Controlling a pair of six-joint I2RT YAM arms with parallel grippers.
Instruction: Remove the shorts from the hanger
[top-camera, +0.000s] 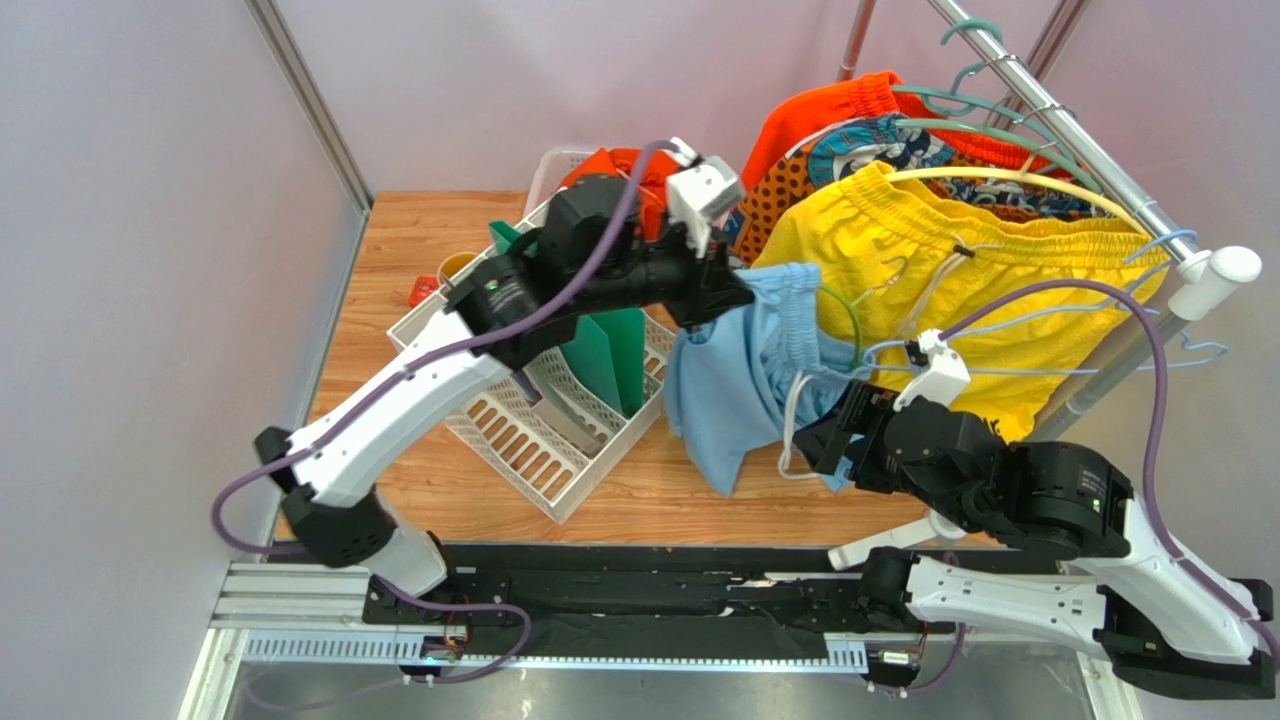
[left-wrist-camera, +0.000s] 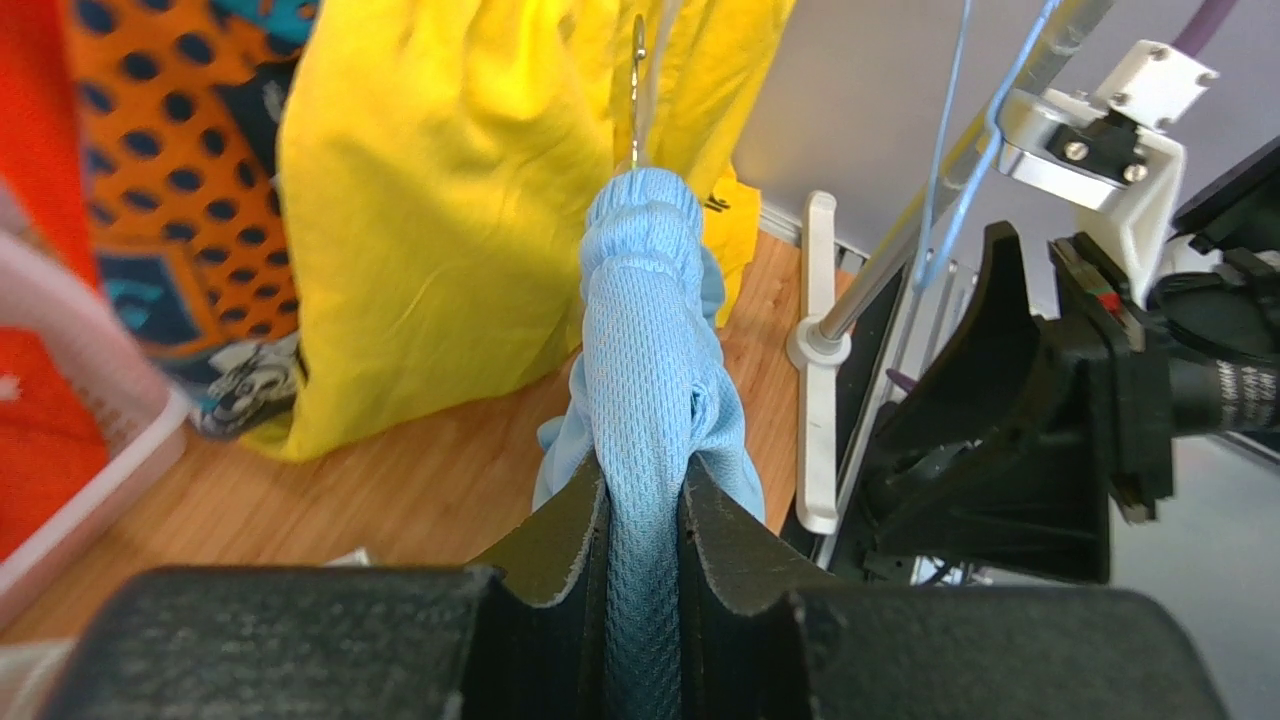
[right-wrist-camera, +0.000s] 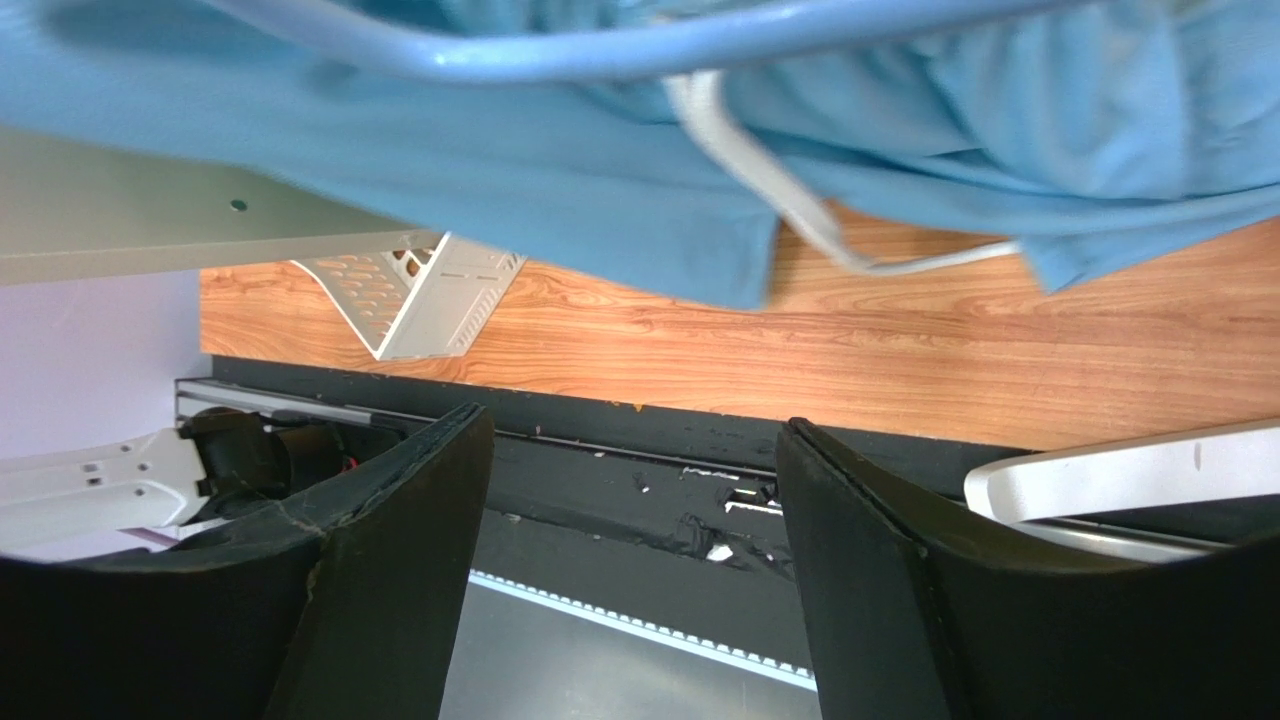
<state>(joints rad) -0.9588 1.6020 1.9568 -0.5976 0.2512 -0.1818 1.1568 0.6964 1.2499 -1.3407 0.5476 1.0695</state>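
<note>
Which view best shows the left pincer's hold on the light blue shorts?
Left wrist: the left pincer is shut on a fold of the light blue shorts. Top external shows the shorts at that arm's tip, the grip too small to judge. Right wrist shows blue cloth and a white drawstring over the open right pincer.

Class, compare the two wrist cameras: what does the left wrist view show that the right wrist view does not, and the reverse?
Only the left wrist view: the left fingers shut on the bunched light blue shorts, with the yellow shorts and patterned pair behind. Only the right wrist view: the right fingers open and empty, a blue hanger, a white drawstring, a white basket corner. Both: the light blue cloth and the wooden table.
</note>
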